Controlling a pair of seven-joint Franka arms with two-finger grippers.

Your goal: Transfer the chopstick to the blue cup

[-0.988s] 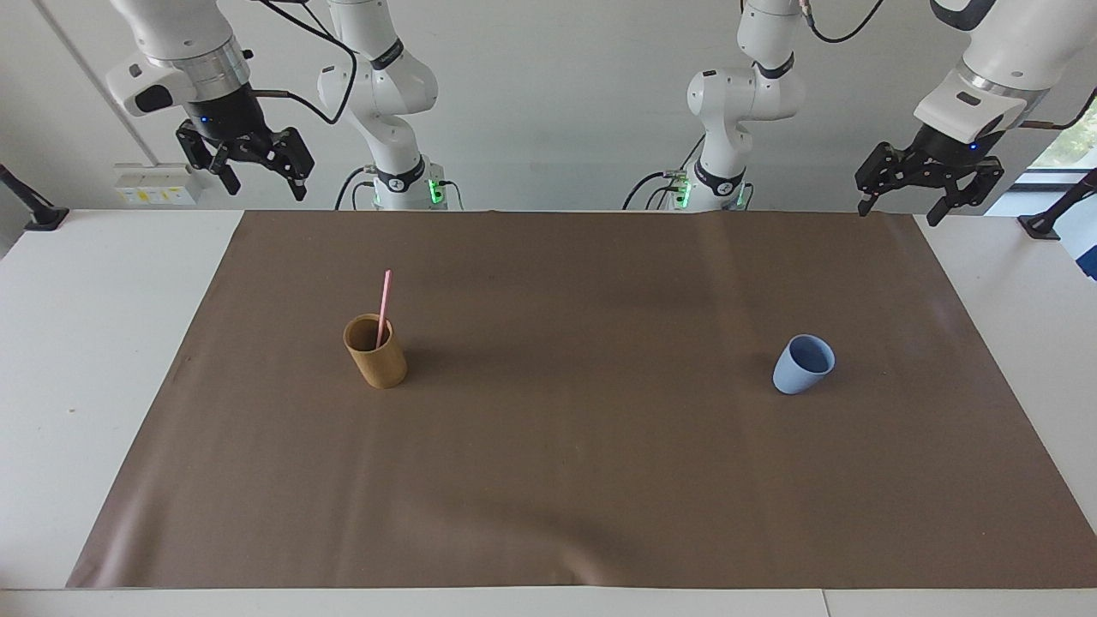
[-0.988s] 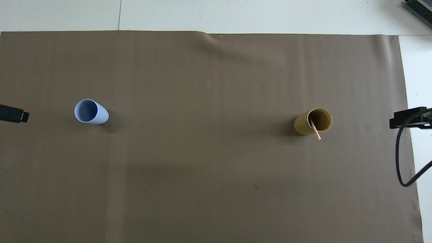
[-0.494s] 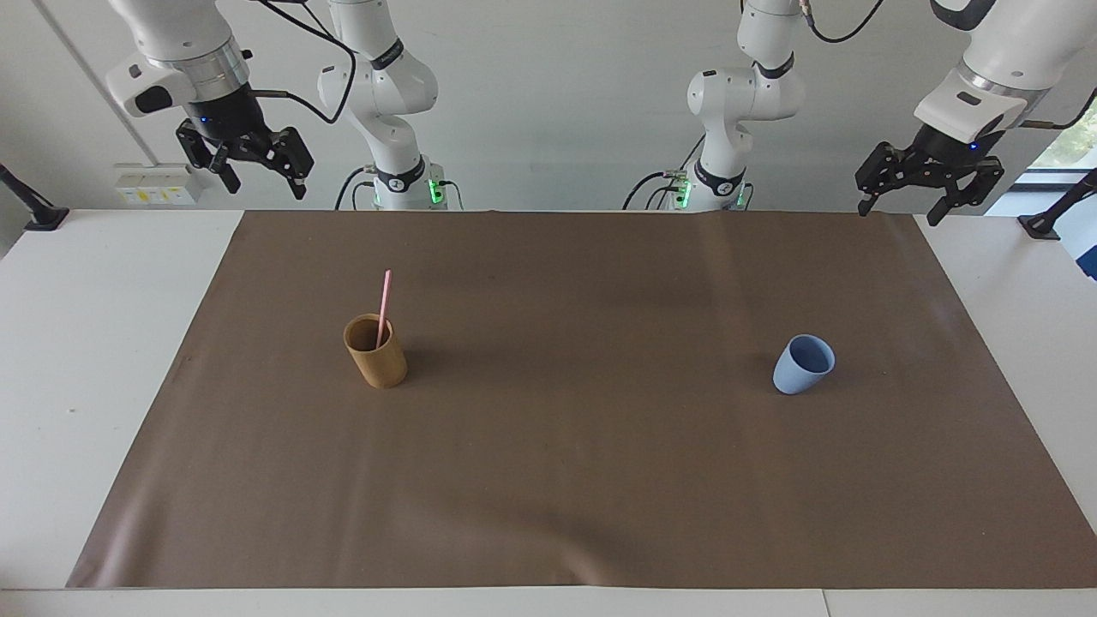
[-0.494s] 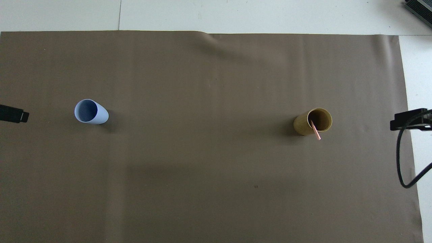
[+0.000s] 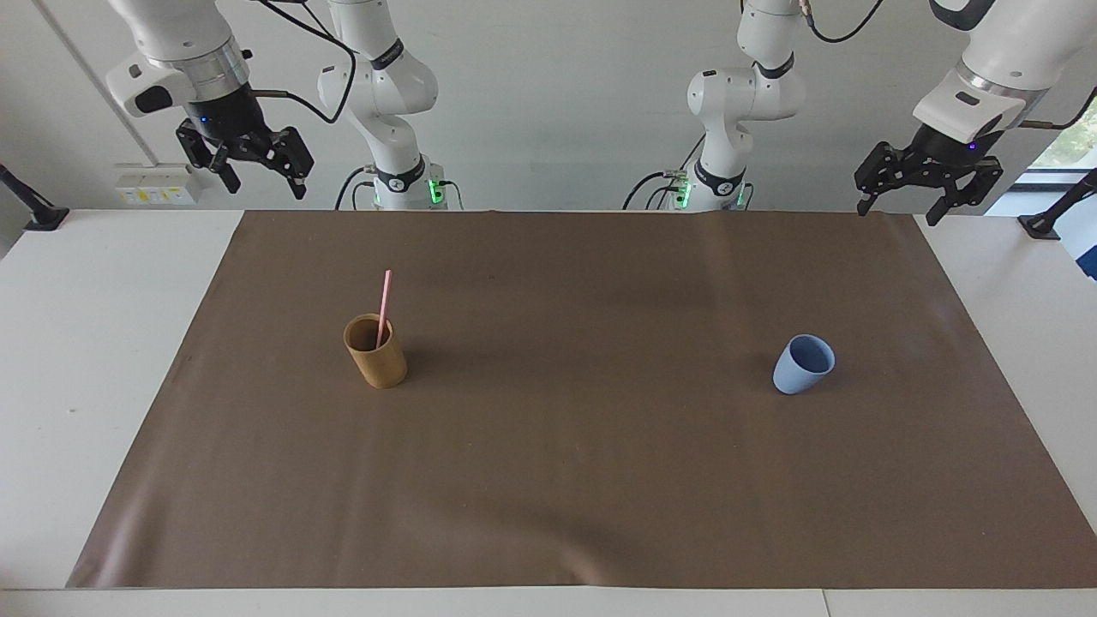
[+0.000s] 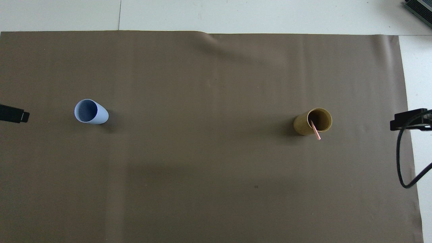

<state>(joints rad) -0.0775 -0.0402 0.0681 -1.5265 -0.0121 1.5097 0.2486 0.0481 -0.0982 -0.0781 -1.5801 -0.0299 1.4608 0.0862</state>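
The pale-pink chopstick (image 5: 383, 307) stands leaning in the tan-brown cup (image 5: 375, 351), toward the right arm's end of the mat; in the overhead view the chopstick (image 6: 316, 130) sticks out over the tan cup's (image 6: 312, 121) rim. The blue cup (image 5: 803, 364) stands empty toward the left arm's end, and shows in the overhead view (image 6: 90, 112) too. My right gripper (image 5: 261, 182) is open and empty, raised high near the mat's edge at its own end (image 6: 408, 119). My left gripper (image 5: 900, 206) is open and empty, raised at the other end (image 6: 13, 113).
A brown mat (image 5: 566, 446) covers most of the white table (image 5: 77, 343). A black cable (image 6: 403, 162) hangs from the right arm at the mat's edge. A wide stretch of bare mat lies between the two cups.
Nothing: the right gripper has not moved. The cups, the chopstick and the left gripper have not moved.
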